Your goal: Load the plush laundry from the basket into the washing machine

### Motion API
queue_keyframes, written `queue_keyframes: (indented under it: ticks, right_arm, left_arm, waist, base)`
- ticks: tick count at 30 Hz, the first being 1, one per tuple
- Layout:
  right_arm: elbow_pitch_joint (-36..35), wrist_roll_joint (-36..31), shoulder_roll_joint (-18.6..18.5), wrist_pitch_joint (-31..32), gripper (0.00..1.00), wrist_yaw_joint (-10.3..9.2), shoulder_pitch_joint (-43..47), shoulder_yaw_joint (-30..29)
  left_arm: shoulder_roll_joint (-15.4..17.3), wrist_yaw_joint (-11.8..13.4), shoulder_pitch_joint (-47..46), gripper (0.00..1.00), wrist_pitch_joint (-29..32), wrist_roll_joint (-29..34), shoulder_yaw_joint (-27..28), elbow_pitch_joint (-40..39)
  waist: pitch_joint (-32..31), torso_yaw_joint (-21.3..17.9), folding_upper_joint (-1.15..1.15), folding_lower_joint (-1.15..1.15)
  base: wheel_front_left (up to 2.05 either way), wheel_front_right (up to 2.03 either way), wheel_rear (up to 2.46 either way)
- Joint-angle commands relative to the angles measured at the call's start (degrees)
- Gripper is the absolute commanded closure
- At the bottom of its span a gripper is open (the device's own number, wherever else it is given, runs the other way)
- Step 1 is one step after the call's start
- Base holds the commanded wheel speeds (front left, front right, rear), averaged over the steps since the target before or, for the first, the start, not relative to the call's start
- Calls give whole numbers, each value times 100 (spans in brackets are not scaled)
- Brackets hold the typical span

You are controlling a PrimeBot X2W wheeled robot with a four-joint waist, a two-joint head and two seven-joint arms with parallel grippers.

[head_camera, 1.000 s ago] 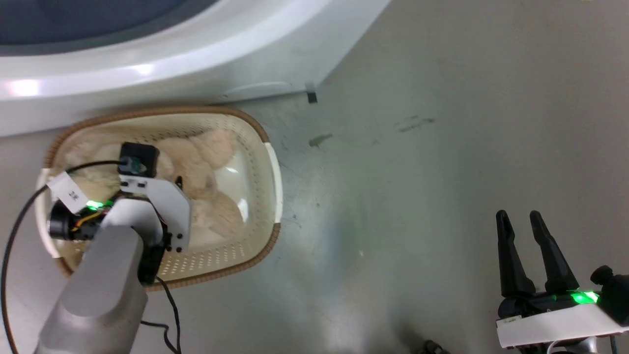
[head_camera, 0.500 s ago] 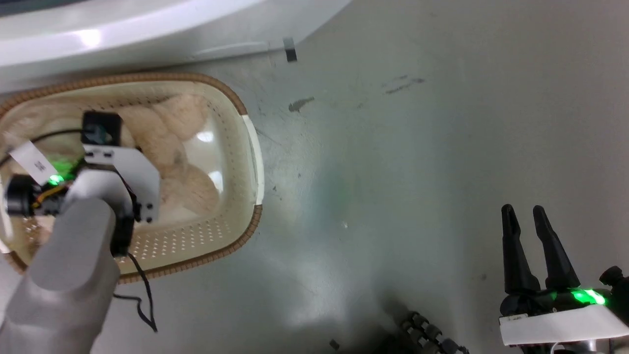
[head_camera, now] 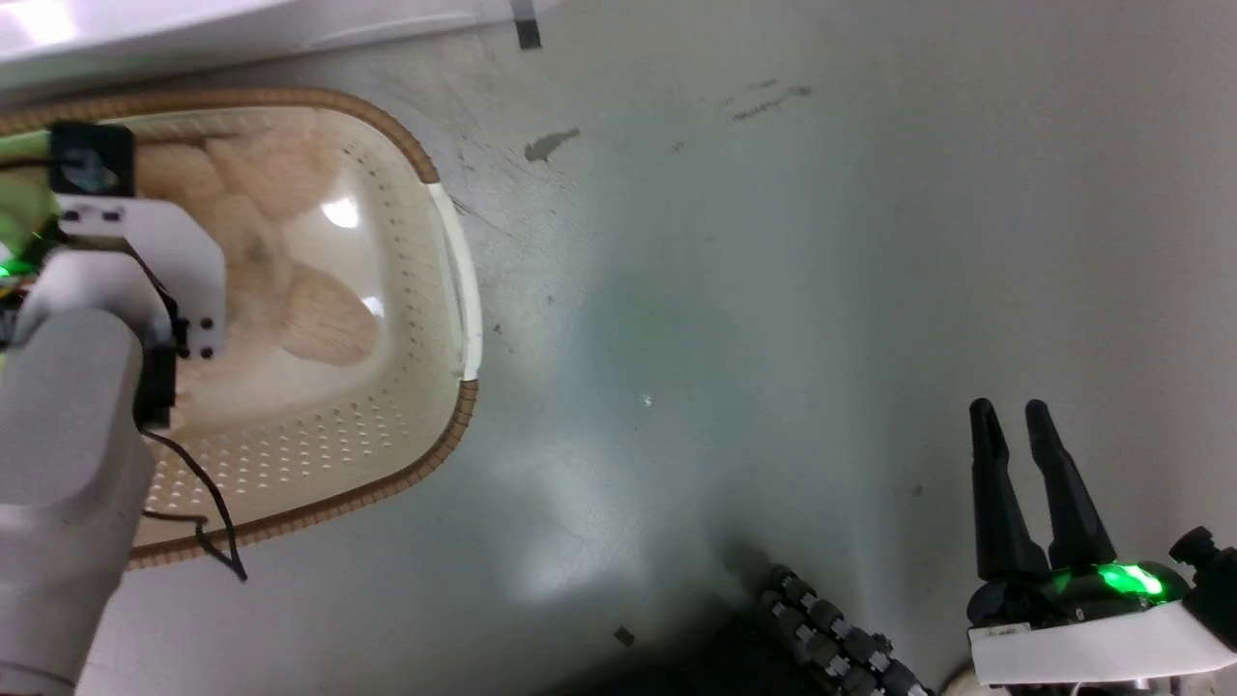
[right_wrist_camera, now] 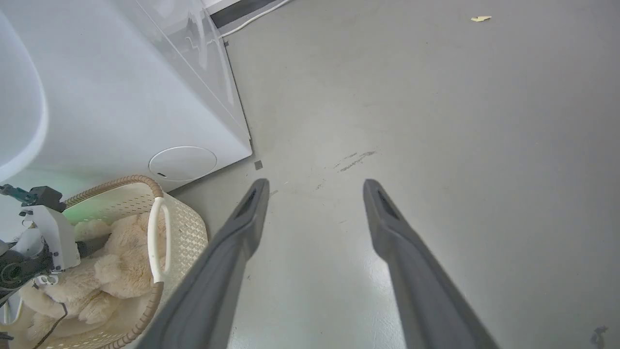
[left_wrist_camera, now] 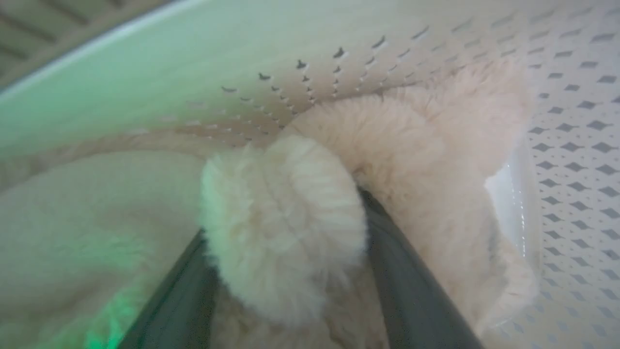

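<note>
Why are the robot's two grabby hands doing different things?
The left gripper is down inside the basket, while the right gripper hangs over the bare floor, away from the basket. A fluffy part of the teddy bear sits between the left gripper's fingers; nothing sits between the right gripper's fingers, which stand apart. Both have two long dark fingers.

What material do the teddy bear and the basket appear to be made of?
The teddy bear looks like soft synthetic plush: shaggy cream fibres, matte. The basket looks like moulded plastic: smooth, slightly glossy cream walls with punched holes and light glints. Its brown rim looks woven, though possibly moulded imitation.
</note>
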Motion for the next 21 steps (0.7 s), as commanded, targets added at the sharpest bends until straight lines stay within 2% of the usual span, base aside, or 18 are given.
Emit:
queue_keyframes:
  ticks: [1, 11, 21]
  right_arm:
    - [-31, 106, -1, -69, 0, -4, -76, 42]
    - [69, 116, -1, -74, 0, -4, -216, 109]
    - [224, 49, -1, -74, 0, -4, -331, -5]
  left_arm:
    - [75, 18, -132, 100, 0, -79, -77, 87]
    - [-50, -223, -122, 100, -215, -170, -242, -15]
    - [-427, -431, 49, 100, -707, -379, -342, 118]
  waist:
    - [113, -75, 0, 0]
    - [13, 10, 0, 0]
    - [-401, 287, 0, 0]
  base:
    - [0, 0, 0]
    - [0, 0, 0]
    - [0, 0, 0]
